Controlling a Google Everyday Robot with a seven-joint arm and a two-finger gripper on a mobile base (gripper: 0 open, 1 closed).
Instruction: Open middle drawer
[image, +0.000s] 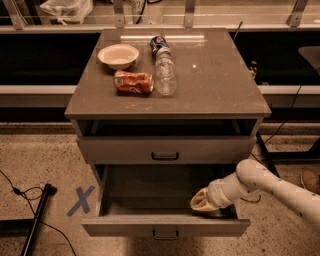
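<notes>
The wide grey middle drawer (120, 226) with the small black pull stands well out of the cabinet. The robot's pale gripper (201, 202) is down inside its front right corner, on a white arm (270, 184) that reaches in from the right. The matching grey drawer above (210, 149) is nowhere near as far out. Up on the brown cabinet top (220, 75) there's a white bowl (118, 55), a crushed red can (133, 82), a clear plastic bottle (165, 76) and a blue soda can (158, 42). There's also a blue tape X (81, 201) on the floor at left.

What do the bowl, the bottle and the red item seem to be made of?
Bowl: probably paper or foam, matte off-white. Bottle: clear plastic, see-through. Red item: perhaps thin metal or foil, crumpled, shiny. Gripper is inside the open middle drawer.
</notes>
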